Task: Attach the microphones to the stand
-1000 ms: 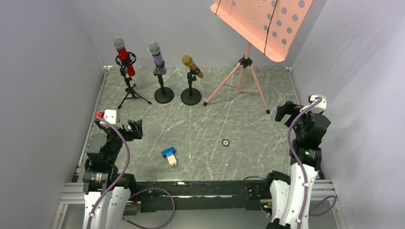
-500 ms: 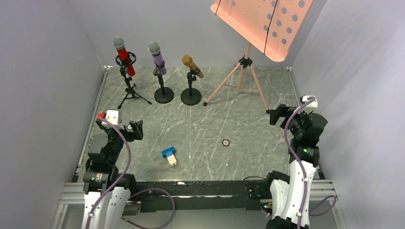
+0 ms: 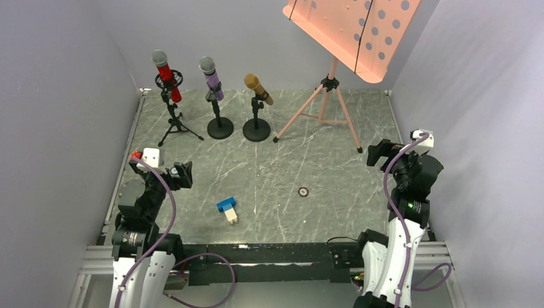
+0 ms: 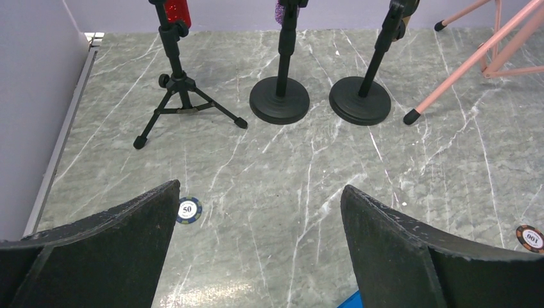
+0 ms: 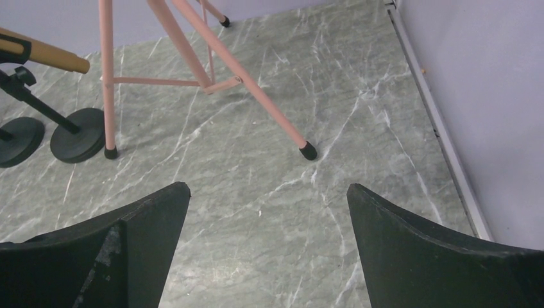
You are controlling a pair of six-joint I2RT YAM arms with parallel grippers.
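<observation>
Looking down from above: red microphone (image 3: 165,76) sat clipped in the tripod stand (image 3: 174,122); purple microphone (image 3: 210,77) and gold microphone (image 3: 258,88) were each held in one of the round-base stands (image 3: 220,127), all at the far edge of the worktop (image 3: 308,160). Left gripper (image 3: 181,173) hung wide open and empty, unmoved over the last second. Right gripper (image 3: 378,153), equally spread and empty, had swung inward, then eased back toward the right wall. Nothing was touched. Blue-and-white block (image 3: 226,209) lay loose near the front.

Left wrist view: fingers (image 4: 109,250) splayed, bare marble between; the stands stood well ahead of them.

Right wrist view: fingers (image 5: 102,256) apart, nothing held; gold microphone (image 5: 45,51) showed at far left, pink music stand (image 5: 244,83) legs ahead.

Judgement: attaching looked complete, and the right arm's shuffle read as settling, not reaching.
</observation>
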